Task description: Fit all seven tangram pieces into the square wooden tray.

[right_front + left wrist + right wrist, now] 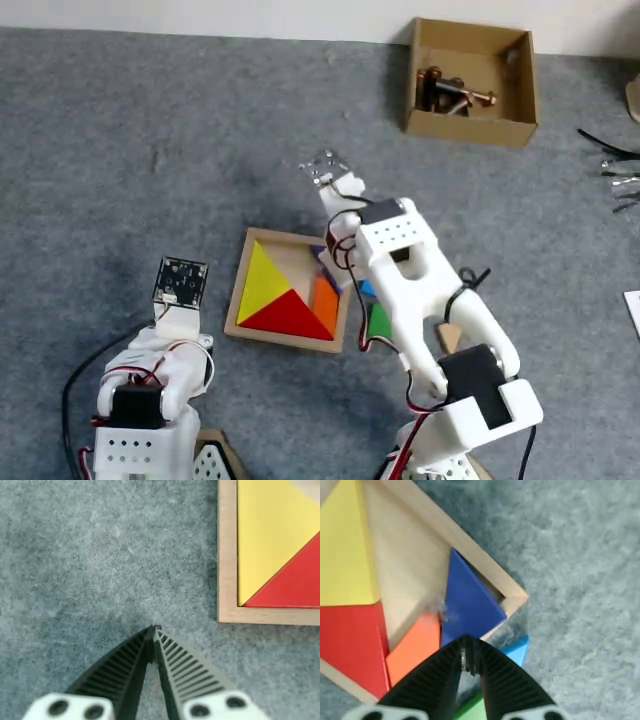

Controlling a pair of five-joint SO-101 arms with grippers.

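**Four pieces in the tray, three beside it, both grippers clenched on nothing**

- Square wooden tray (285, 341) lies on the grey carpet (120, 150), between the two arms and nearer the right one.
- In the tray: yellow triangle (262, 280) and red triangle (287, 315), both large, flat and edge to edge. Orange piece (326, 300) lies flat, touching the red triangle.
- Blue triangle (470, 602) sits in the tray corner next to the orange piece. It looks tilted, with one edge riding on the rim and a shadow under it. Bare wood shows between it and the yellow triangle.
- Outside the tray: light-blue piece (518, 649) on the carpet just past that same corner. Green piece (379, 321) is just beside it, partly under the right arm. Tan wooden piece shows through the gap in that arm.
- Right gripper (467, 644): jaws pinched together, nothing between them. The tips hang over the blue triangle's lower point, by the orange piece. I can't tell whether they touch it.
- Left gripper (152, 629): jaws closed tip to tip, empty. It's over bare carpet near the tray's corner where yellow meets red, clear of the rim.
- Cardboard box (465, 130) holding metal parts sits at the far side of the table, well apart from the tray.
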